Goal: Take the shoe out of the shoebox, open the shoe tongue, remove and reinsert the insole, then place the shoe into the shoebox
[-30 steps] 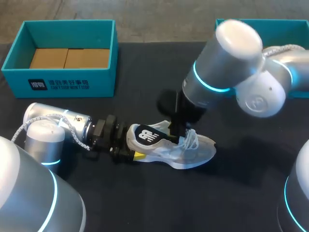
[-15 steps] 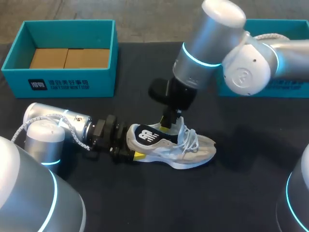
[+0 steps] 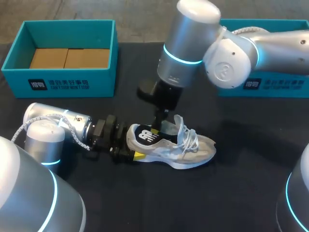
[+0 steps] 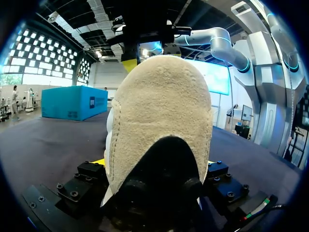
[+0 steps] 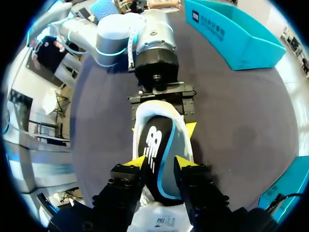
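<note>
Your left claw (image 4: 154, 166) clamps the shoe (image 3: 193, 147) by its fuzzy suede heel; right claw (image 5: 157, 164) sits over the smooth dark insole (image 5: 161, 137), grip unclear.

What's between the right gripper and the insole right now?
Nothing visible. The right gripper hangs directly over the insole in the shoe, fingers apart; the left gripper holds the heel.

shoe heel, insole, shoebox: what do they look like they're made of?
On the shoe, the heel looks like beige suede or similar: matte, visibly napped. The insole is likely foam with a smooth black printed top and a teal edge. The shoebox is probably cardboard with a matte teal skin; brown board lies inside.
</note>
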`<state>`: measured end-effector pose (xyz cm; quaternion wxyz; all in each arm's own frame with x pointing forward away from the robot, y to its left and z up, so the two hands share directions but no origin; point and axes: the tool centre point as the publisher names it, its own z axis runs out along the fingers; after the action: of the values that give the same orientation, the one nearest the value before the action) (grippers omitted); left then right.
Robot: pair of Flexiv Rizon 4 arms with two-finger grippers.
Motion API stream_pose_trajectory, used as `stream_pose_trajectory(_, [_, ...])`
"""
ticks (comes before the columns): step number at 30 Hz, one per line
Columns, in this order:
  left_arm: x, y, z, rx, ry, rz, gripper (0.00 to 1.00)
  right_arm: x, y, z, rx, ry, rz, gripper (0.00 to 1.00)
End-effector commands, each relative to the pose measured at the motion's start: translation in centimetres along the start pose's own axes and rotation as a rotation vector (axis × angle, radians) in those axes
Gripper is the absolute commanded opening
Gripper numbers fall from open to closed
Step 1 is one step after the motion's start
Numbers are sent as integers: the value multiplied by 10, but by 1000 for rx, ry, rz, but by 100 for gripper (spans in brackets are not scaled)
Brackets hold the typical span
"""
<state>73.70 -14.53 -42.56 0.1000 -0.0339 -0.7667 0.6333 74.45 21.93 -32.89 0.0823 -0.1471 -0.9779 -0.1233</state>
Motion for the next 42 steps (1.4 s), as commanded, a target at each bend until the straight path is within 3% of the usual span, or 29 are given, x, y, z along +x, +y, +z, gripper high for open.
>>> stream_pose_trajectory(1, [0, 1, 0, 0, -1, 0, 0, -3, 3, 4, 16, 5, 20, 37])
stream_pose_trajectory(18, [0, 1, 0, 0, -1, 0, 0, -4, -2, 15, 16, 48, 34, 36])
stream_pose_trajectory(21, [0, 1, 0, 0, -1, 0, 0, -2, -3, 16, 12, 48, 36, 23])
stream_pose_trajectory(22, [0, 1, 0, 0, -1, 0, 0, -2, -3, 16, 12, 48, 36, 23])
stream_pose_trajectory(24, [0, 1, 0, 0, -1, 0, 0, 0, -4, 16, -5, 45, 22, 0])
stream_pose_trajectory(42, [0, 1, 0, 0, -1, 0, 0, 13, -19, -6, -113, -18, -75, 0])
